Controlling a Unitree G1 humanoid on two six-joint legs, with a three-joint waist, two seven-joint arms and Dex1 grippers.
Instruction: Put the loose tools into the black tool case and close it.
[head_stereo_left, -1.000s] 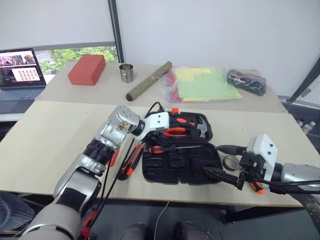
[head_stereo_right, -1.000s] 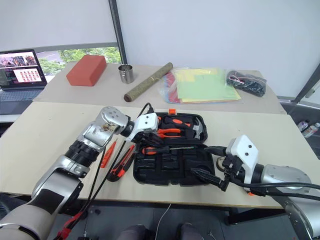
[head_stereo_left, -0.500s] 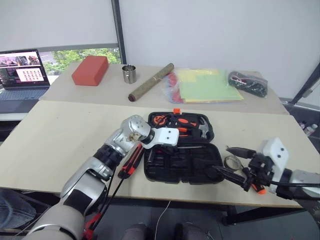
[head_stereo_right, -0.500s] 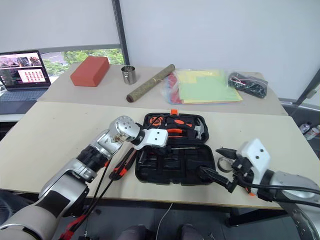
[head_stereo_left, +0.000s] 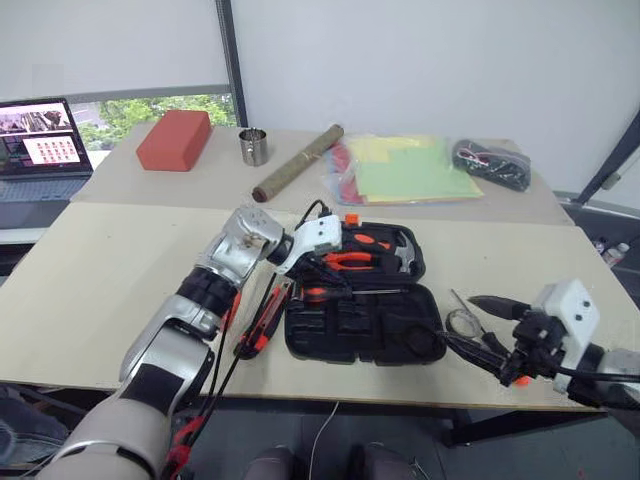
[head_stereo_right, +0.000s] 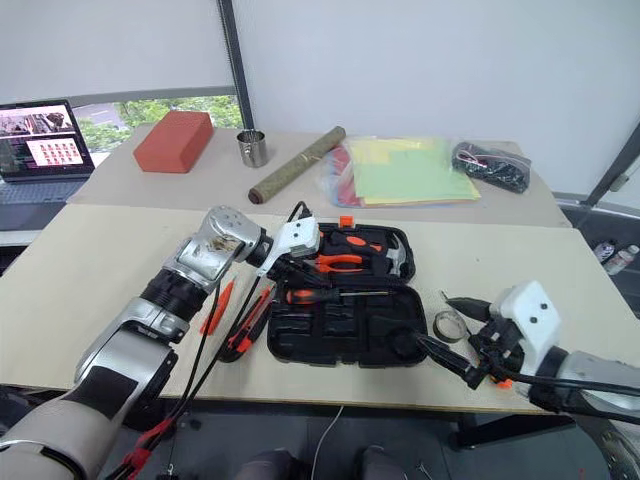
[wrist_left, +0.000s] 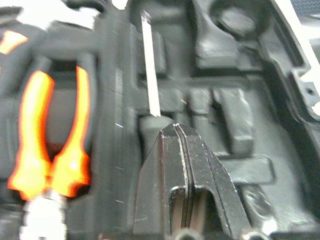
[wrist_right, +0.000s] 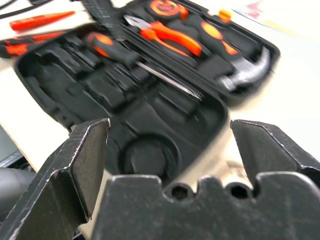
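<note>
I see the black tool case (head_stereo_right: 345, 300) lying open near the front edge of the tabletop (head_stereo_right: 100, 270), one screwdriver (head_stereo_right: 330, 296) across its middle, with the utility knife (head_stereo_right: 245, 325) and tester screwdriver (head_stereo_right: 215, 308) loose just beside its left edge. My left hand (wrist_left: 182, 165) hovers over the case's slots, fingers pressed together and empty. My right hand (head_stereo_right: 440, 335) stands wide and empty off the case's right corner, near a tape roll (head_stereo_right: 450, 325); a brick (head_stereo_right: 173, 140), cup (head_stereo_right: 252, 148) and folders (head_stereo_right: 405, 172) sit well behind.

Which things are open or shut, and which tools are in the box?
black tool case: open, lying flat.
screwdriver: lying inside the case.
utility knife: out on the table.
tester screwdriver: out on the table.
left gripper: shut, empty.
right gripper: open, empty.
laptop: open, screen lit.
</note>
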